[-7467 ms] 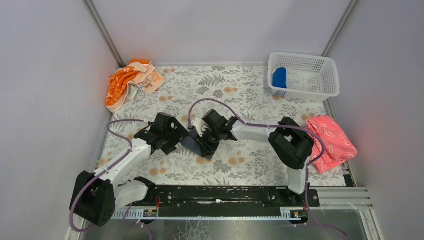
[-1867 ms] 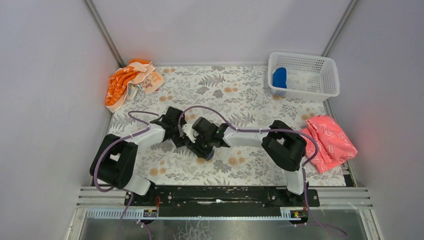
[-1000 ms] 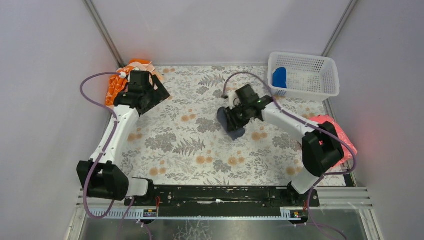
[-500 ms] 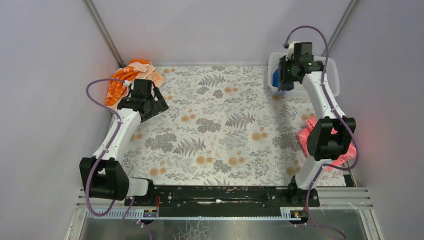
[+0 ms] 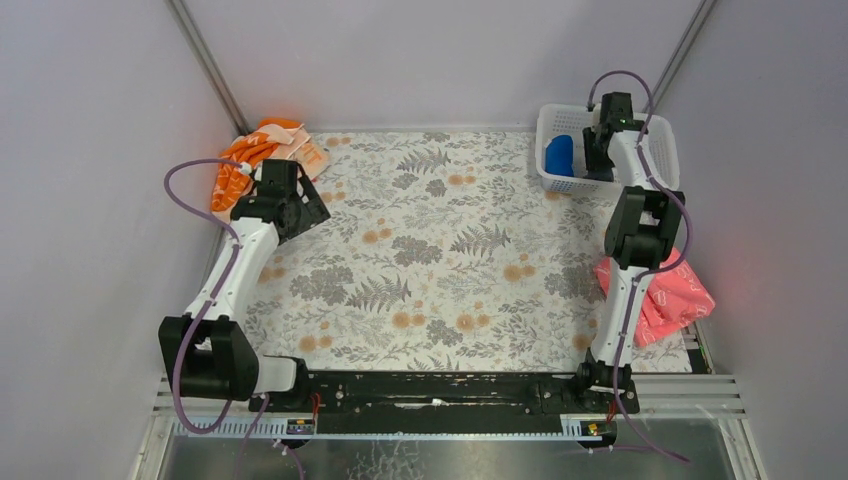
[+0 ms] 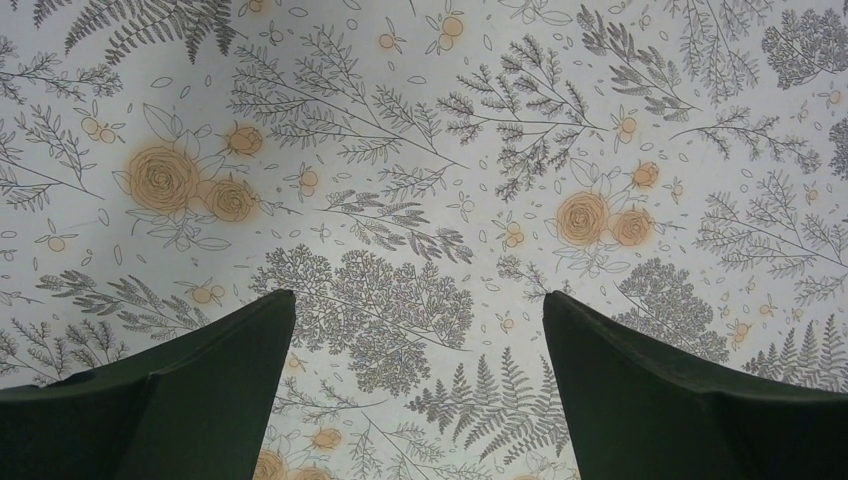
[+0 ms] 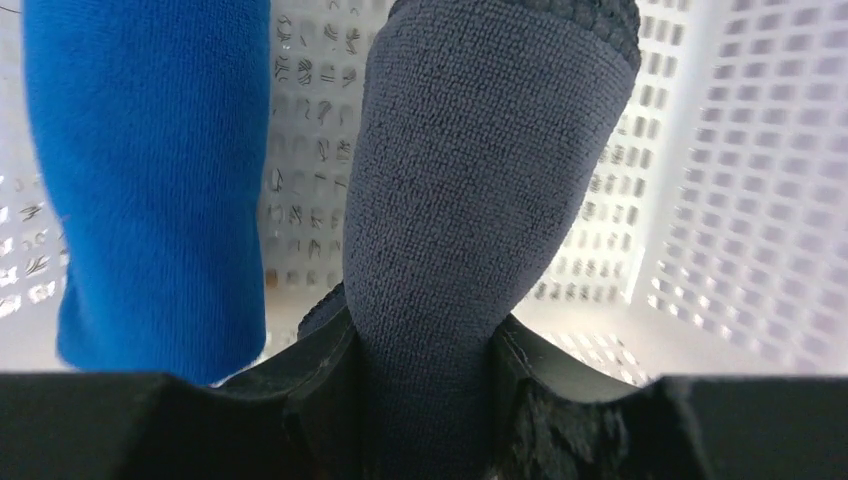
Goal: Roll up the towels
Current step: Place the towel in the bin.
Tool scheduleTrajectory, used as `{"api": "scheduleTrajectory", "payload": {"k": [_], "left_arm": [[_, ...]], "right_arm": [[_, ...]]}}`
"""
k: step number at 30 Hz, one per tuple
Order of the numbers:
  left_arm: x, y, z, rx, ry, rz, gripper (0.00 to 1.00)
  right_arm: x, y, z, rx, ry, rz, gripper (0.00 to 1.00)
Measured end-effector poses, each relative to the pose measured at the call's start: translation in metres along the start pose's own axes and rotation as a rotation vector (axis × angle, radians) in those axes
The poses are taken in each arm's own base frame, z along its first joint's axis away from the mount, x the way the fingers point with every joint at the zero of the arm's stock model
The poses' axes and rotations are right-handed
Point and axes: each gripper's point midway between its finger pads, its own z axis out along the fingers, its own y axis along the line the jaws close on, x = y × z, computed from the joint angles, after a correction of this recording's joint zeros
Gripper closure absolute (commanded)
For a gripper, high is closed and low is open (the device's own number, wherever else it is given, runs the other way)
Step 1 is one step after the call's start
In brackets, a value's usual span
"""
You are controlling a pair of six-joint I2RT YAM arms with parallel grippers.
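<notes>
Top: right gripper (image 5: 603, 140) has moved further into the white basket (image 5: 662, 150) since half a second ago.
Left wrist: left gripper (image 6: 418, 320) fingers spread wide, holding nothing, above floral cloth (image 6: 400, 150).
Right wrist: fingers pinch rolled grey towel (image 7: 470, 200), just beside blue towel (image 7: 150, 180), both inside basket.

Plain pale grey walls (image 5: 430, 60) stand on three sides, with slim metal posts (image 5: 205, 65) slanting up the two far corners. The tabletop (image 5: 430, 270) is printed with grey ferns and small orange flowers. A black rail (image 5: 440, 392) runs along the near edge, and a faint red glow (image 5: 745, 265) tints the right wall
</notes>
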Motion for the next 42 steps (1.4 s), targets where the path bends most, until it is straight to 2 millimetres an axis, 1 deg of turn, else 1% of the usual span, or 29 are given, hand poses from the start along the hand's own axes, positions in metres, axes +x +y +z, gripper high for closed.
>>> {"api": "scheduleTrajectory", "payload": {"k": [2, 4, 7, 11, 18, 21, 24, 31, 33, 36, 42], "left_arm": [[0.000, 0.002, 0.001, -0.008, 0.001, -0.002, 0.06], [-0.001, 0.004, 0.003, -0.015, 0.003, -0.003, 0.06], [0.000, 0.006, 0.006, -0.027, 0.008, -0.003, 0.06], [0.000, 0.009, 0.008, -0.035, 0.013, -0.006, 0.06], [0.000, 0.010, 0.010, -0.039, 0.016, -0.008, 0.06], [0.000, 0.010, 0.010, -0.040, 0.016, -0.009, 0.06], [0.000, 0.011, 0.010, -0.041, 0.016, -0.011, 0.06], [0.000, 0.011, 0.010, -0.042, 0.016, -0.011, 0.06], [0.000, 0.011, 0.010, -0.042, 0.017, -0.011, 0.06], [0.000, 0.012, 0.011, -0.042, 0.017, -0.011, 0.06], [0.000, 0.012, 0.011, -0.042, 0.018, -0.012, 0.06]], "right_arm": [[0.005, 0.008, 0.021, -0.023, 0.022, -0.012, 0.98], [0.013, 0.014, 0.035, -0.042, 0.044, -0.019, 0.98], [0.020, 0.022, 0.047, -0.076, 0.059, -0.026, 0.98], [0.020, 0.034, 0.053, -0.136, 0.051, -0.029, 0.97], [0.011, 0.051, 0.053, -0.260, 0.016, 0.021, 0.92], [0.009, 0.055, 0.061, -0.296, 0.013, 0.066, 0.87], [0.013, 0.059, 0.069, -0.326, 0.024, 0.106, 0.85], [0.013, 0.059, 0.069, -0.356, 0.026, 0.152, 0.67], [0.014, 0.059, 0.069, -0.357, 0.027, 0.156, 0.60], [0.013, 0.059, 0.068, -0.355, 0.020, 0.160, 0.52], [0.015, 0.058, 0.060, -0.354, 0.022, 0.168, 0.42]]}}
